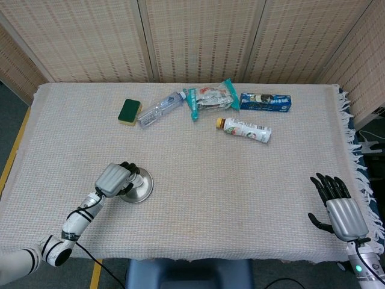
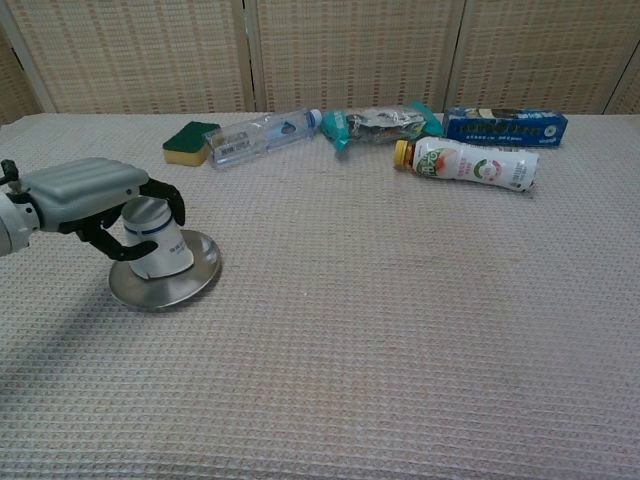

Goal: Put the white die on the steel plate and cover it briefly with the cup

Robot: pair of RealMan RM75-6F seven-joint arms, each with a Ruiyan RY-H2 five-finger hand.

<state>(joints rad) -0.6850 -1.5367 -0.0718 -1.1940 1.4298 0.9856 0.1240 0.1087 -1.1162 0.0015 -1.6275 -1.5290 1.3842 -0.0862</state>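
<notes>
A white paper cup (image 2: 153,243) stands upside down on the round steel plate (image 2: 192,282) at the table's front left. My left hand (image 2: 88,190) comes in from the left, and its dark fingers (image 2: 167,198) curl around the upper part of the cup. From the head view the left hand (image 1: 113,179) covers most of the cup, and the steel plate (image 1: 142,189) shows at its right. No white die shows in either view. My right hand (image 1: 337,203) hovers at the front right corner, palm down, fingers spread, holding nothing.
Along the far side lie a green sponge (image 1: 129,111), a clear bottle (image 1: 160,108), a teal-ended packet (image 1: 209,99), a blue box (image 1: 265,101) and a white drink bottle (image 1: 245,129). The cloth's fringed edge (image 1: 355,150) runs down the right side.
</notes>
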